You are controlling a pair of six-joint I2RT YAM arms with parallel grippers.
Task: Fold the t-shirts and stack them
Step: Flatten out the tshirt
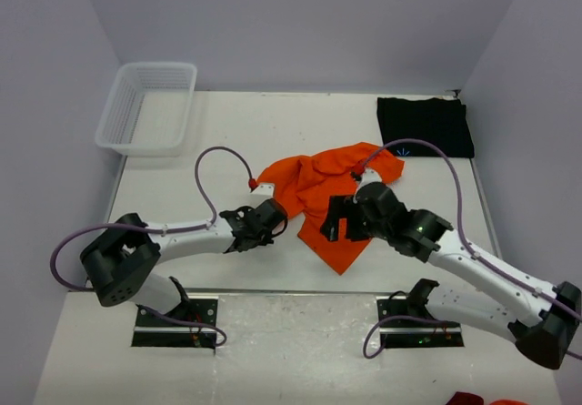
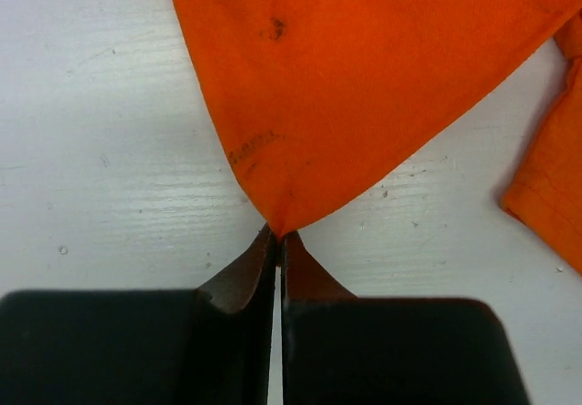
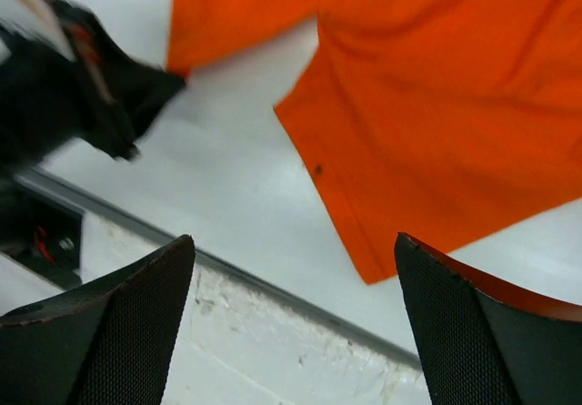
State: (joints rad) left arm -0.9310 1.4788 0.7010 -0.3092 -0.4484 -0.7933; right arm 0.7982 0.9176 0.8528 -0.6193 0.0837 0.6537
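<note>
On the white counter the orange shirt lies bunched in the middle, the black shirt far right — our left jaws are clamped on an orange corner, our right jaws wide apart over the near edge — so next, we think, grab and spread it flat.

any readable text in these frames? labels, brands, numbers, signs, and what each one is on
No text is legible in any view.
Black t-shirt: small pale blue mark near its lower left corner in the top view, too small to read.
Orange t-shirt: faint dark marking by the cloth's edge above the left pincer, too blurred to read; may be only a stain.
</note>
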